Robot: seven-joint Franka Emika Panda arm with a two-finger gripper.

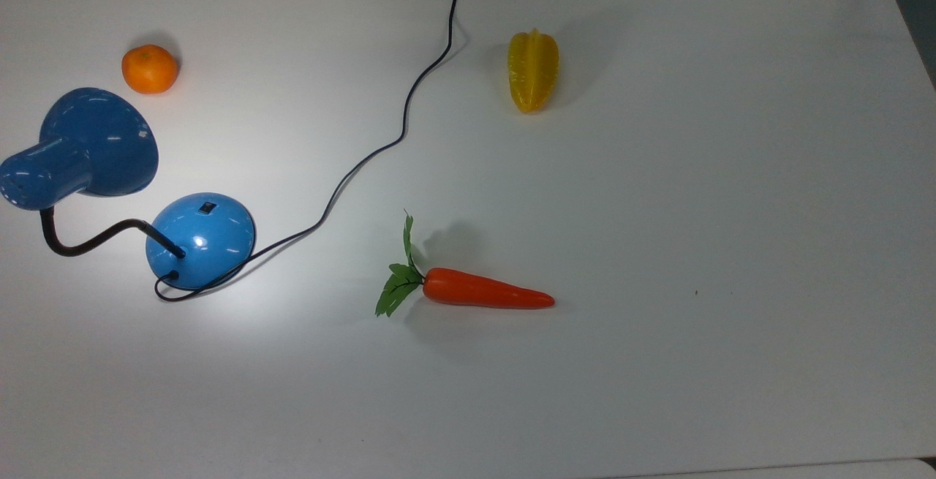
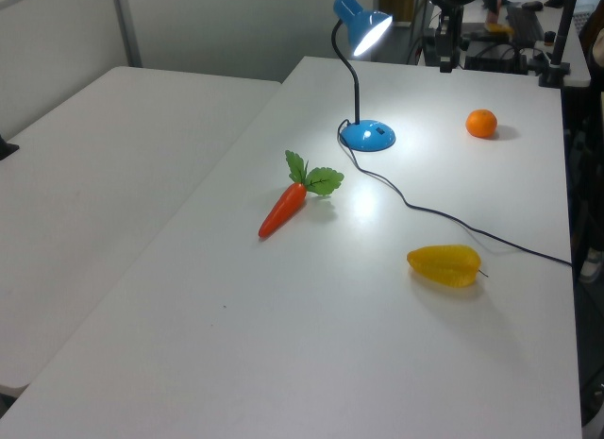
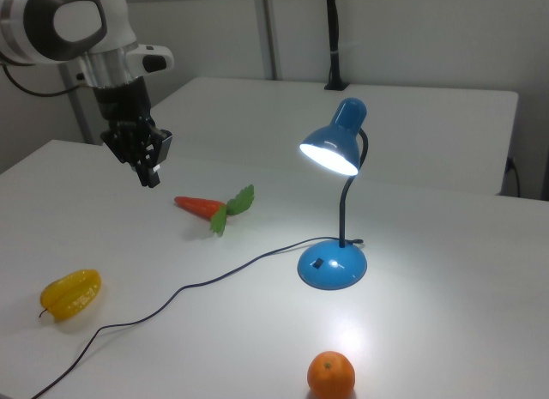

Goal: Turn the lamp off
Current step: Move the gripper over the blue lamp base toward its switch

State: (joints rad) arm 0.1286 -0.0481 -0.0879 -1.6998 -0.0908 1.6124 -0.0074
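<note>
One glossy blue lamp (image 3: 334, 202) is standing near the top view's left edge of the white table (image 1: 658, 208), neck rising upright, its lit shade tipping down toward the tabletop. An orange (image 3: 331, 374) and a yellow starfruit (image 3: 70, 295) are lying apart. Well away, the gripper (image 3: 147, 170) is hanging empty; I cannot tell how wide its jaws are standing.

I see the lamp (image 3: 336, 159) lit, well away from my gripper (image 3: 147, 161), throwing a bright pool with glare on the white table (image 1: 658, 208) beside its base. Soft room light elsewhere; the carrot (image 1: 482, 290) casts a faint shadow. All views are reasonably sharp.
</note>
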